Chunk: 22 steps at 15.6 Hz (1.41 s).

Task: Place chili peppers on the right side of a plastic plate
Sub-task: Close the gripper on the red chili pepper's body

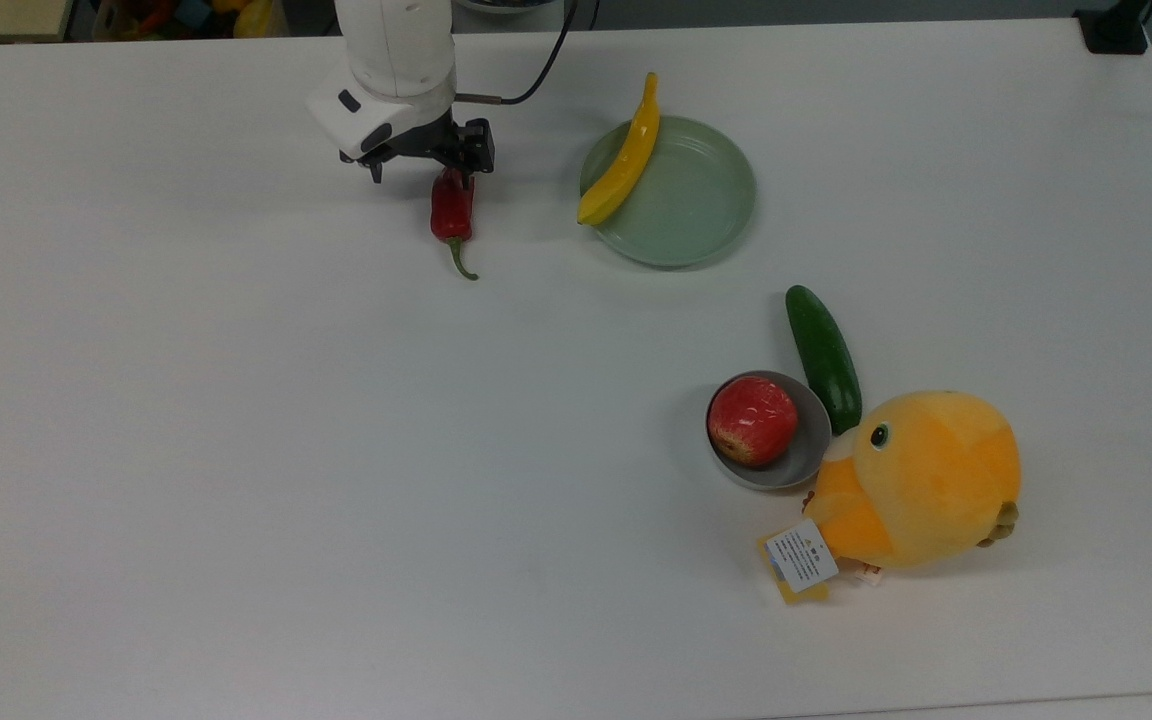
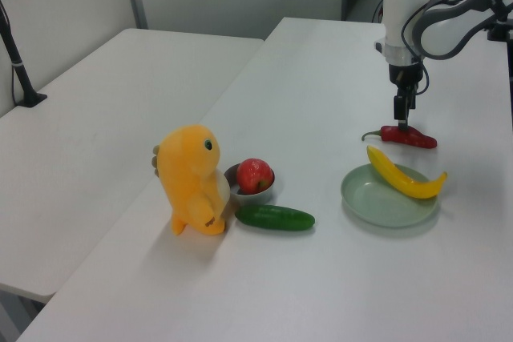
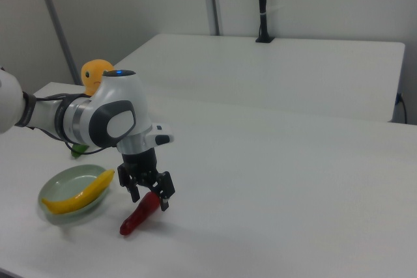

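Step in hand: the gripper [image 1: 423, 168] is low over the far end of the chili peppers [image 1: 453, 212], the end away from the stem, so this looks like the approach to a grasp.
Fingers: spread open in the top view and the right view, one finger [image 3: 163, 201] on either side of the chili's body; nothing is held yet.
Chili position: it lies flat on the white table [image 1: 236, 450], well to the top view's left of the plastic plate [image 1: 686, 210], stem [image 1: 463, 262] pointing toward the near edge of the top view.
Plate: pale green, with a banana leaning across its rim on the top view's left side; the rest of the plate floor is bare.
Grasp advice: I judge the grip sits near one end of the chili, so it may swing or droop when lifted; closing nearer the middle of the body would carry it more steadily.
Closing advice: the skin is glossy and wrinkled, so a slow, firm close across the narrow width seems safest against slipping.
Carry advice: the route to the plate's far side crosses the banana, so lift high enough to pass over it.
Bystanders: the cucumber [image 1: 823, 357], the apple [image 1: 752, 420] in the grey bowl [image 1: 812, 440] and the plush toy [image 1: 921, 480] sit well apart, toward the near right of the top view.
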Each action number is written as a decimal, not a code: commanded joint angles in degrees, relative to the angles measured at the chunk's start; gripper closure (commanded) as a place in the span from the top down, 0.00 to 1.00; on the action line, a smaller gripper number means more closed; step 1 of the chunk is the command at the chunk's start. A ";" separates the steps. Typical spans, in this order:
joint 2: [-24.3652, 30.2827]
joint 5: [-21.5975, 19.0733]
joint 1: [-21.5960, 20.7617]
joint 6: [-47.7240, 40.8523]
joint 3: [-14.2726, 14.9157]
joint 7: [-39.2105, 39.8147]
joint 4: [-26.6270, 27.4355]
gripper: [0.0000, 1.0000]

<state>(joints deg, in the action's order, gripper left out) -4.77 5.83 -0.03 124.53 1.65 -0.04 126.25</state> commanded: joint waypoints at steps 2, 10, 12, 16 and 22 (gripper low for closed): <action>-2.87 0.42 -2.07 2.72 0.19 0.57 0.39 1.00; -4.10 0.42 -2.52 3.35 -0.16 0.92 0.31 0.12; -4.02 0.42 -2.52 3.26 -0.16 0.92 0.31 0.12; -3.58 0.33 -3.04 2.65 -0.16 0.40 0.40 0.12; -2.35 -0.02 -4.10 -0.69 -4.63 -4.08 0.48 0.14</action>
<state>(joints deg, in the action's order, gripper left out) -8.96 5.81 -3.25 126.51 -0.39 -1.15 126.09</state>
